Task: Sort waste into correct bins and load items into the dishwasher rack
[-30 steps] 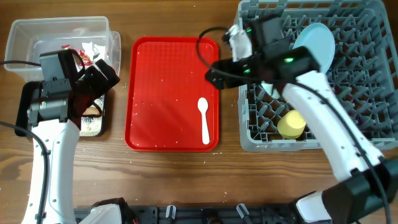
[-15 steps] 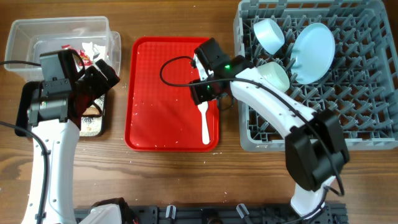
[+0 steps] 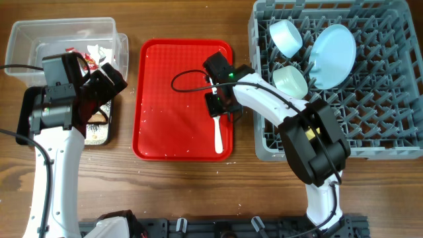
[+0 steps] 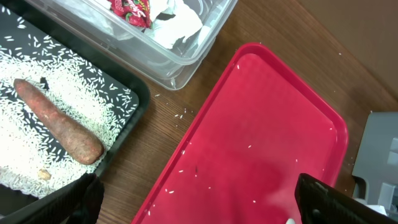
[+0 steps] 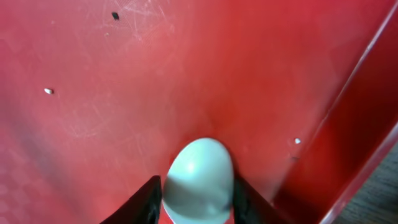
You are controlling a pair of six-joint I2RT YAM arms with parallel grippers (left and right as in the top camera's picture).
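The white spoon point(image 3: 219, 135) lies on the red tray point(image 3: 172, 99) near its right edge. My right gripper point(image 3: 216, 104) is down on the spoon's bowl point(image 5: 198, 174), with a finger point(image 5: 146, 200) tight against each side. My left gripper point(image 3: 109, 82) hangs open and empty by the bins. The clear tub point(image 3: 63, 33) holds the red-and-white wrapper point(image 4: 134, 9). The black tray point(image 4: 134, 93) holds rice grains point(image 4: 93, 99) and the brown food piece point(image 4: 59, 121). The grey rack point(image 3: 390, 99) holds the blue bowl point(image 3: 286, 36), blue plate point(image 3: 332, 54) and pale green bowl point(image 3: 291, 80). The yellow cup is hidden.
A few rice grains lie scattered on the red tray point(image 4: 249, 143) and on the wooden table point(image 3: 198, 192). My right arm point(image 3: 284, 106) reaches from the rack's left side across onto the tray. The tray's raised right rim point(image 5: 367, 93) runs close beside the spoon.
My right arm has come almost straight down to the red tray, around the spoon's bowl. The left arm has not moved.
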